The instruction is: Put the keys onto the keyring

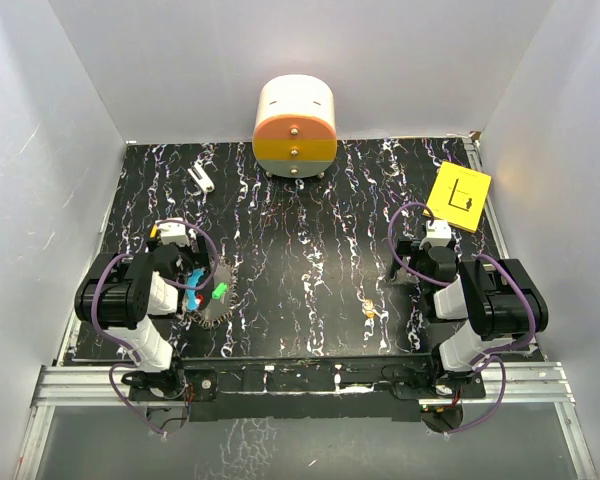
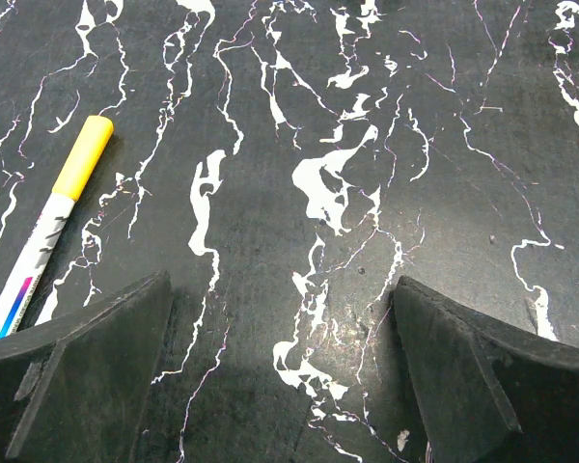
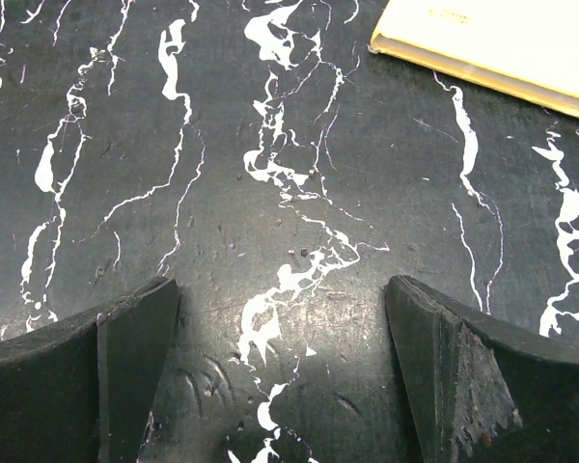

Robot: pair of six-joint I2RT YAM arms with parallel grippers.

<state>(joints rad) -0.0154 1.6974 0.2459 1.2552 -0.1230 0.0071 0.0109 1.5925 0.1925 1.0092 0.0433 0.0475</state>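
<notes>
**Both end effectors open and empty; keys beside the left arm**

Your left end effector has its jaws spread wide with nothing between them. In its wrist view you see only bare bench in the gap. A marker with a yellow cap lies off to the left of the fingers, apart from them.

Your right end effector is likewise spread open and grips nothing. The corner of a yellow book shows at the top right of its wrist view, well beyond the fingertips.

From the overhead camera, the keys lie on a grey mat at the near left, just beside the left arm's forearm. The blue-headed key sits closest to the arm, and the green-headed key is just to its right. The mat's beaded edge curves right below them. Neither wrist camera shows the keys.

Nearer the right arm, a small brass-coloured piece lies alone on the bench. It is too small in the overhead view to tell what it is.

At the far edge, a white and orange drum-shaped container stands well apart from everything else.
</notes>
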